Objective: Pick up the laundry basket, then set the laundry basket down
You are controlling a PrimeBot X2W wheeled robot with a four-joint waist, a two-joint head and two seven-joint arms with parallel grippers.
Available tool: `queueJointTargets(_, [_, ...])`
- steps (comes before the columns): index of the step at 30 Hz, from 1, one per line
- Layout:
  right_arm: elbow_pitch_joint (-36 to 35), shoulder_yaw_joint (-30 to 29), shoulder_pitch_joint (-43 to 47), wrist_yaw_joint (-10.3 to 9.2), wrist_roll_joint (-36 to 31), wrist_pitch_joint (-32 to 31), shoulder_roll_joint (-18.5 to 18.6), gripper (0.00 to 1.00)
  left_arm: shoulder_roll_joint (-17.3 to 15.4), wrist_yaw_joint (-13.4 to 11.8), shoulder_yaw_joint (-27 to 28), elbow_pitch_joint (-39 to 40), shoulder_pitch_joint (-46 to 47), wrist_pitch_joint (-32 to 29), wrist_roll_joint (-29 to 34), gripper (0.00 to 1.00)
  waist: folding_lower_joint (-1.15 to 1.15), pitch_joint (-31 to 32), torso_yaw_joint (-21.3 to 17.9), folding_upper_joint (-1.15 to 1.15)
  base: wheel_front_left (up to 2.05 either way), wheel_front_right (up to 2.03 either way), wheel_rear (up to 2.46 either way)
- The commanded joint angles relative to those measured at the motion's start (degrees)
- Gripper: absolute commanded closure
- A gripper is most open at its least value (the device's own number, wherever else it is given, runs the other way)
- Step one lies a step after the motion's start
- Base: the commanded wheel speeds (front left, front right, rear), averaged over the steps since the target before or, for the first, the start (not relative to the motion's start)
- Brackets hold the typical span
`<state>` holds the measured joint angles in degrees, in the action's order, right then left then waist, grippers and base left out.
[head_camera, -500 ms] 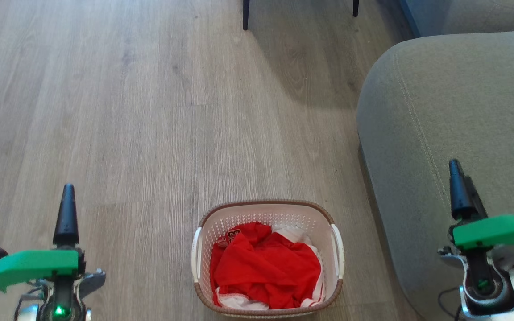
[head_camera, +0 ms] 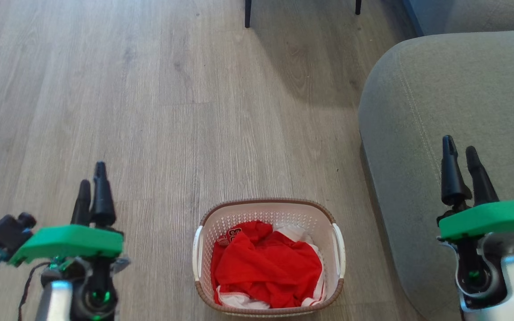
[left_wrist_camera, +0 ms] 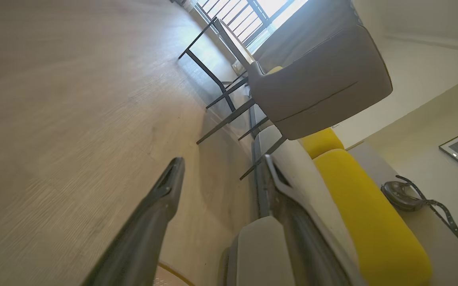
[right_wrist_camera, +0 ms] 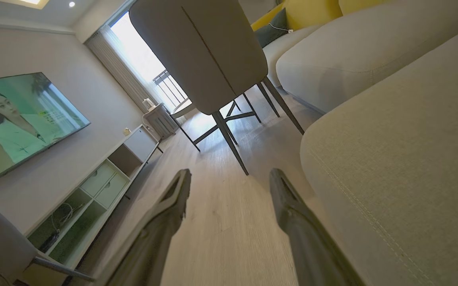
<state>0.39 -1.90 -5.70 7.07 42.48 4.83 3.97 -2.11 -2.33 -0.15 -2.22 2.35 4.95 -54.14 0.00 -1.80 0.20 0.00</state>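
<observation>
Spreading across most of the head view, the pale wood-look floor (head_camera: 150,111) carries everything else. A grey fabric sofa (head_camera: 462,89) fills the right side, its rounded corner reaching down past the right arm. Beyond it stands a grey upholstered chair (right_wrist_camera: 201,51) on thin dark legs, two of which poke in at the top of the head view.

The laundry basket (head_camera: 266,203) sits on the floor at the bottom centre, between the two arms and just left of the sofa's edge. It is pale pink-beige perforated plastic with a brown woven-look rim and a white handle on each short side. Red and white clothes (head_camera: 266,267) lie crumpled inside, below the rim.

The left gripper (head_camera: 93,176) hangs over bare floor to the basket's left, well apart from it. Its two dark fingers are spread with a clear gap in the left wrist view and grasp nothing. The right gripper (head_camera: 459,145) hovers over the sofa's corner on the basket's right, also apart from it. Its fingers are likewise parted and empty.
</observation>
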Motion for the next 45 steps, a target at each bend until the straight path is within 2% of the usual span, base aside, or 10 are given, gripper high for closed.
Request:
queueJointTargets(1, [-2.9,0.9,-3.7,0.24,-1.9,0.7,1.0,0.00,-0.6,-0.5,0.3,2.9,2.9,0.6,2.1,0.00,0.00,0.0,0.0,0.00,0.00,0.00,0.00])
queueJointTargets(4, [-3.6,1.7,-3.9,0.24,-4.9,1.2,1.3,0.00,-0.6,-3.2,-2.1,4.3,3.1,1.1,7.7,0.00,0.00,0.0,0.0,0.00,0.00,0.00,0.00])
queueJointTargets(5, [-4.0,2.1,-4.0,0.25,-6.7,1.6,1.4,0.00,-0.6,-5.2,-3.9,4.9,3.3,1.4,10.9,0.00,0.00,0.0,0.0,0.00,0.00,0.00,0.00])
queueJointTargets(7, [-4.4,2.8,-4.0,0.26,-7.9,1.9,1.6,0.00,-0.6,-6.7,-5.7,5.1,3.5,1.8,13.7,0.00,0.00,0.0,0.0,0.00,0.00,0.00,0.00])
queueJointTargets(14, [-5.2,5.1,-4.1,0.28,-14.0,3.1,2.8,0.00,-0.6,-9.6,-10.8,4.2,4.1,2.9,22.9,0.00,0.00,0.1,-0.2,0.00,0.00,0.00,0.00])
queueJointTargets(17, [-4.8,5.9,-3.8,0.29,-16.9,3.6,3.2,0.00,-1.8,-10.8,-13.5,3.4,4.8,3.4,27.1,0.00,0.00,0.1,-0.4,0.00,0.00,0.00,0.00])
queueJointTargets(23, [-1.9,6.3,-3.7,0.31,-21.3,4.6,2.7,0.00,-4.3,-19.4,-19.2,1.5,6.2,4.4,33.8,0.00,0.00,0.2,-0.7,0.00,0.00,0.00,0.00])
queueJointTargets(33, [-0.4,5.5,-3.8,0.34,-29.8,6.3,1.3,0.00,-8.2,-28.2,-28.6,1.8,9.6,6.1,39.2,0.00,0.00,0.0,-1.0,0.00,0.00,0.00,0.00])
queueJointTargets(39, [-1.3,6.2,-4.0,0.36,-33.3,7.1,0.9,0.00,-7.8,-28.4,-29.9,0.3,10.1,7.0,38.5,0.00,0.00,-0.2,-0.8,0.00,0.00,0.00,0.00])
queueJointTargets(45, [-2.3,6.8,-4.2,0.38,-36.1,8.1,1.0,0.00,-5.9,-21.7,-27.5,1.0,8.8,8.0,38.2,0.00,0.00,-0.5,-0.6,0.00,0.00,0.00,0.00])
